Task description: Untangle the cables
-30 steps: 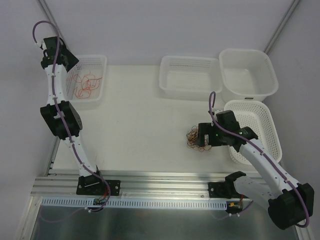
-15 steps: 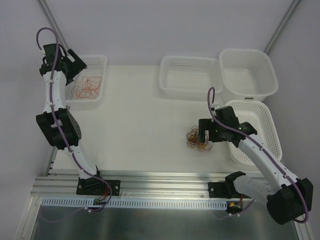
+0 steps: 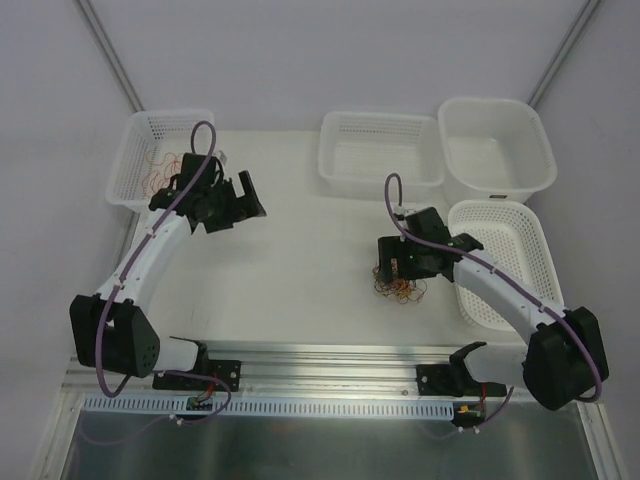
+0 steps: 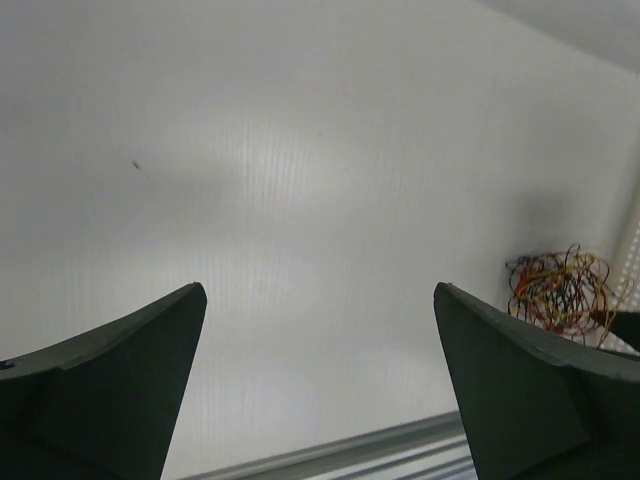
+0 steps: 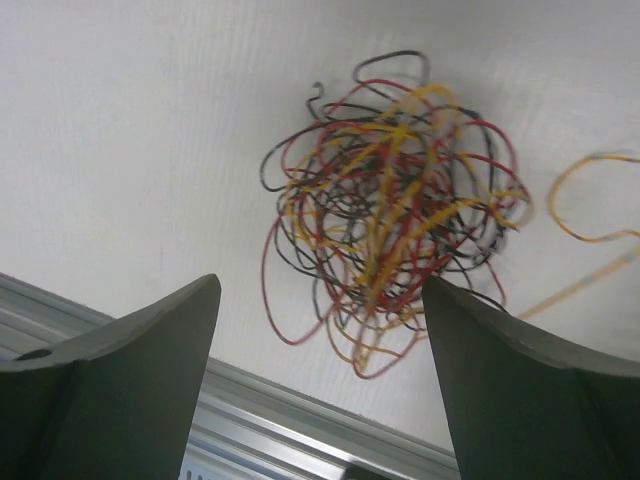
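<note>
At the far left, a basket (image 3: 170,115) holds a few freed strands (image 3: 158,172). Our left pincer (image 4: 318,292) hangs over bare desk (image 3: 300,250), its fingers wide apart and empty. It is well apart from the tangle (image 5: 390,220), which lies on the desk toward the right. Our right pincer (image 5: 320,285) hovers just above that tangle, fingers spread with nothing between them. We judge the step in hand to be drawing one cable out. We should take an outer loop, such as the red one at the lower left edge, not the dense middle. Then we lift slowly, perhaps with the left pincer pinning the clump. A yellow strand (image 5: 590,185) lies loose just to the right.
</note>
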